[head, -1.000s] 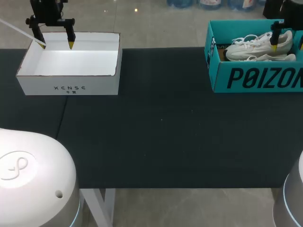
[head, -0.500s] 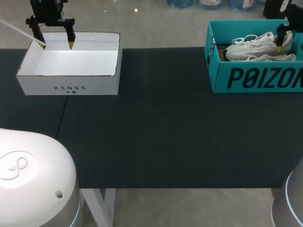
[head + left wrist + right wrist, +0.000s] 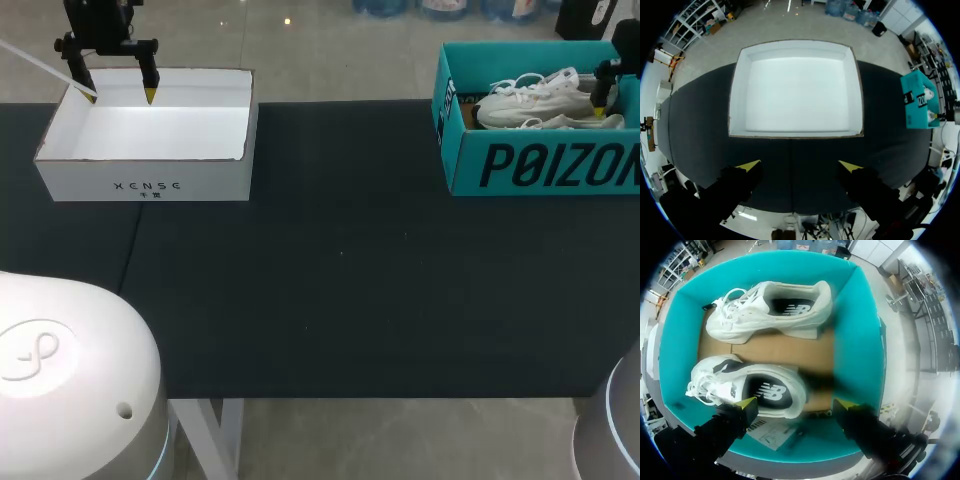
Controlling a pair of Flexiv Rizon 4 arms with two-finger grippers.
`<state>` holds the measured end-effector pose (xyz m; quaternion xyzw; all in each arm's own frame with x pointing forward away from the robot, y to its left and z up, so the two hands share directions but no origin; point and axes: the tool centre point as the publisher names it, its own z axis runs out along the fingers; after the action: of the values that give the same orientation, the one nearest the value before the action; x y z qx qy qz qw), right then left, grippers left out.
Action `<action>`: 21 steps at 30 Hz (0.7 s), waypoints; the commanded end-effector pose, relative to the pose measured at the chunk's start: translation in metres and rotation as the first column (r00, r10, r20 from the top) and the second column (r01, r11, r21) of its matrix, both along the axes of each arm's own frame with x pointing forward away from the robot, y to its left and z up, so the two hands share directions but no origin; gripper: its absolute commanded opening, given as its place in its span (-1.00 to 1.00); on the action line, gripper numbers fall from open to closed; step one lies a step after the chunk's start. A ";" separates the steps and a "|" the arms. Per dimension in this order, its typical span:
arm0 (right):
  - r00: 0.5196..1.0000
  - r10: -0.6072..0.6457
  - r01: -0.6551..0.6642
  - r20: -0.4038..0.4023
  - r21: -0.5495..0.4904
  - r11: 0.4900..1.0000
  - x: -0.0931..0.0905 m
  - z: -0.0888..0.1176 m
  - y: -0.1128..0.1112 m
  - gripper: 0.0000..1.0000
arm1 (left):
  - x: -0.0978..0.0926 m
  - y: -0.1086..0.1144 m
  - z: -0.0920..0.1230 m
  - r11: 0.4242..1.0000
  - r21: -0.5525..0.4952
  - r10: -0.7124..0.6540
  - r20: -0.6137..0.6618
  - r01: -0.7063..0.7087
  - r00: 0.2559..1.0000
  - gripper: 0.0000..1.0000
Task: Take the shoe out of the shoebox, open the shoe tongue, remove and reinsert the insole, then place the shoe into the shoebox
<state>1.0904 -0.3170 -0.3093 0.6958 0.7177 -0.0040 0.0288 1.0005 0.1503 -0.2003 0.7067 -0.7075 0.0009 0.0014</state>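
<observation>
Two white shoes (image 3: 772,310) lie side by side in the teal shoebox (image 3: 860,340) at the worktop's (image 3: 340,300) far right; the right fingers (image 3: 746,405) hang wide open over the nearer shoe (image 3: 755,387), gripping nothing; the left fingers (image 3: 751,165) stand wide open, empty, above the white box's (image 3: 795,90) edge.

Big dark letters run along the long front wall of the teal shoebox (image 3: 545,165). Its short side wall has small white print, too tiny to read. The white box (image 3: 147,186) has a row of small dark letters on its front wall, with even smaller marks under them. In the right wrist view, the first shoe (image 3: 772,310) and the second shoe (image 3: 747,387) each have a white letter logo on the dark insole. A white paper slip (image 3: 772,432) with a barcode lies in the shoebox.
</observation>
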 end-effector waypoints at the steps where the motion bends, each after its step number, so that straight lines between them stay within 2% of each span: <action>1: 1.000 0.005 -0.005 0.009 0.003 1.000 -0.003 -0.013 -0.002 1.00 | 0.000 0.000 0.000 1.000 0.002 0.001 -0.001 -0.001 1.000 1.00; 8: 1.000 -0.002 0.002 0.004 0.019 1.000 -0.004 -0.029 -0.009 1.00 | 0.000 0.000 0.000 1.000 0.002 0.001 -0.001 -0.001 1.000 1.00; 15: 1.000 -0.005 0.005 0.003 0.024 1.000 0.000 -0.034 -0.009 1.00 | 0.000 0.000 0.000 1.000 0.002 0.001 -0.001 -0.001 1.000 1.00; 16: 1.000 -0.001 0.001 0.005 0.022 1.000 0.001 -0.034 -0.008 0.61 | 0.000 0.000 0.000 1.000 0.002 0.001 -0.001 -0.001 1.000 1.00; 17: 1.000 0.001 -0.001 0.006 0.021 1.000 0.001 -0.035 -0.007 0.05 | 0.000 0.000 0.000 1.000 0.002 0.001 -0.001 -0.001 1.000 1.00; 19: 1.000 0.001 -0.001 0.009 0.020 1.000 0.002 -0.035 -0.006 -0.39 | 0.000 0.000 0.000 1.000 0.002 0.001 -0.001 -0.001 1.000 1.00; 20: 1.000 0.001 -0.001 0.010 0.018 1.000 0.002 -0.035 -0.006 -0.95 | 0.000 0.000 0.000 1.000 0.002 0.001 -0.001 -0.001 1.000 1.00; 21: 1.000 0.001 -0.001 0.011 0.019 1.000 0.002 -0.035 -0.006 -1.00 | 0.000 0.000 0.000 1.000 0.002 0.001 -0.001 -0.001 1.000 1.00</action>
<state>1.0888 -0.3231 -0.3421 0.6951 0.7183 0.0086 0.0277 1.0005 0.1503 -0.2003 0.7067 -0.7075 0.0009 0.0014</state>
